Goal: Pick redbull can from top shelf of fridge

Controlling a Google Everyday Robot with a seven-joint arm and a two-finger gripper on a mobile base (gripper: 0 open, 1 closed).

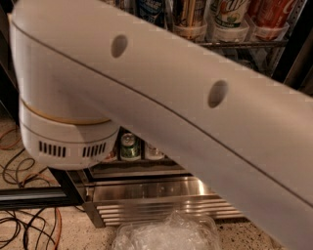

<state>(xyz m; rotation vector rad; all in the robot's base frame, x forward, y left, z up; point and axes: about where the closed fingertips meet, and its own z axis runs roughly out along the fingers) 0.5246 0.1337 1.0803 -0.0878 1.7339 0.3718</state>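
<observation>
Couldn't see the gripper at this moment. It was somewhere past the frame or behind the arm (186,102), so I can't tell how wide it was or whether it had hold of anything.

The arm's white link ran diagonally from upper left to lower right and blocked most of the fridge (146,190). The round joint housing (68,141), with its vent slots, hung at left in front of the lower racks.

The top shelf (244,44) showed only as a strip of dark wire along the upper right. Clear trays (227,33) sat on it holding can bottoms: a blue-patterned can (149,10), then a tan-striped can (188,12), a green-and-white can (227,10) and a red can (269,12), left to right.

I couldn't positively pick out the redbull can. The blue-patterned one was the only candidate on that rack, and only its lower part was in frame, just above the arm.

Lower down, a green can (130,145) stood just right of the joint housing with a silver can (154,152) just beside it on the right.

The stainless base grille (166,210) was visible below. A crumpled clear plastic container (166,234) lay on the speckled floor (83,234) in front of it. Loose cables (24,219) lay at left near the black door frame (34,196).
</observation>
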